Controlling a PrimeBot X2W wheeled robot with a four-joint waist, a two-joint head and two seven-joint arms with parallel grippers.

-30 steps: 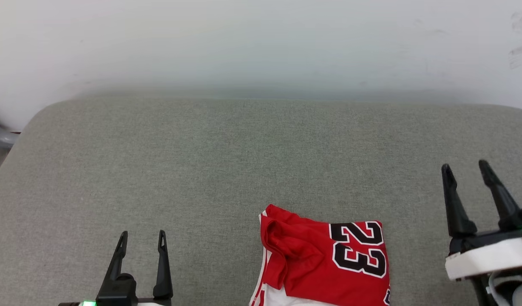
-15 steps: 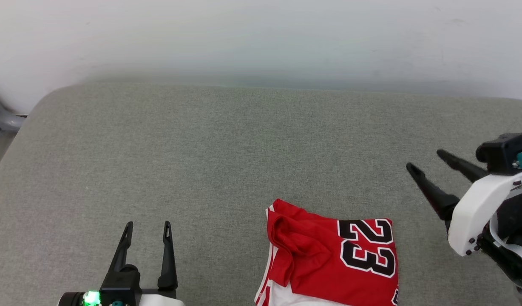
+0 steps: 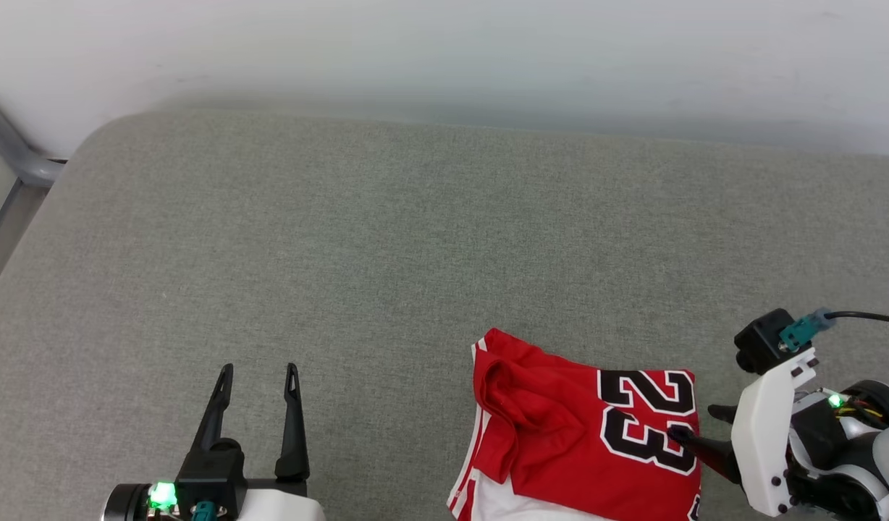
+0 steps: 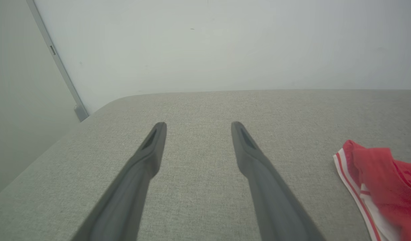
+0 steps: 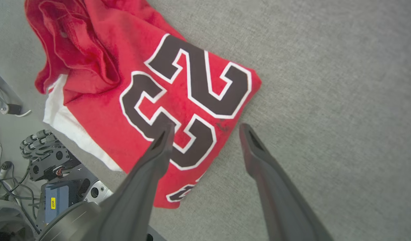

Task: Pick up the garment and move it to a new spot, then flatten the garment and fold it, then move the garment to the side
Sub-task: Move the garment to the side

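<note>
Garment, red with a black, white-outlined 23 and white showing along its near edge, lay folded into a rough square at about five o'clock on the grey fabric surface in our head view, its left part bunched into loose folds. At its three o'clock side we saw the right gripper reaching in sideways, fingers spread apart and grasping nothing. In our right wrist view one finger hung over the 3 and the other over bare fabric just beside the garment's edge, though we could not tell whether either tip touched. Well apart, toward nine o'clock of the garment, the left gripper pointed to twelve o'clock over bare surface, likewise spread and empty. A pale wall rose beyond the surface at twelve o'clock, and a grey bar slanted at ten o'clock.
</note>
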